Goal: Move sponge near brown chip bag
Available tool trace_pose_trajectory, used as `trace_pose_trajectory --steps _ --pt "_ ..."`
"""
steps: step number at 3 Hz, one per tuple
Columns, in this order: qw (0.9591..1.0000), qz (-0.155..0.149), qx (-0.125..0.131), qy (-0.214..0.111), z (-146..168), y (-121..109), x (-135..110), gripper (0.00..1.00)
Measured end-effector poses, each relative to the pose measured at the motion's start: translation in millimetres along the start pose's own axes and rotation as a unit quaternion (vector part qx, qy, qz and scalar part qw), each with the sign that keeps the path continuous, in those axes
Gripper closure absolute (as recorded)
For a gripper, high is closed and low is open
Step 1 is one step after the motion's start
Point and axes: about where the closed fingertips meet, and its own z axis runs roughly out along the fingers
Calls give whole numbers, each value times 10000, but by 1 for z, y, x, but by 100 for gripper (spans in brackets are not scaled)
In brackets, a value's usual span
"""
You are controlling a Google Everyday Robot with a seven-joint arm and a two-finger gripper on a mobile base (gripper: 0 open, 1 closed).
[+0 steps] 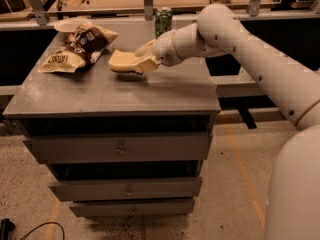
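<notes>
At one end, sponge (121,62) is being released by gripper (146,60), fingers opening at it; prob. light & squashy. Just ahead of gripper, brown chip bag (77,49) is lying.

From my station I count one sponge (122,61), one brown chip bag (77,46) and one green can (163,20), so three loose items on the one tabletop (125,91). I have one arm (260,59) in view, ending in one gripper (141,59), which sits over the tabletop just right of the bag with its two jaws opening at the sponge. Below the tabletop I count three drawers (120,148), each with one knob.
</notes>
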Motion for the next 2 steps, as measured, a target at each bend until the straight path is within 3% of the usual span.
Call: trace_pose_trajectory --steps 2 --pt "9997 -77 145 173 36 -11 -8 35"
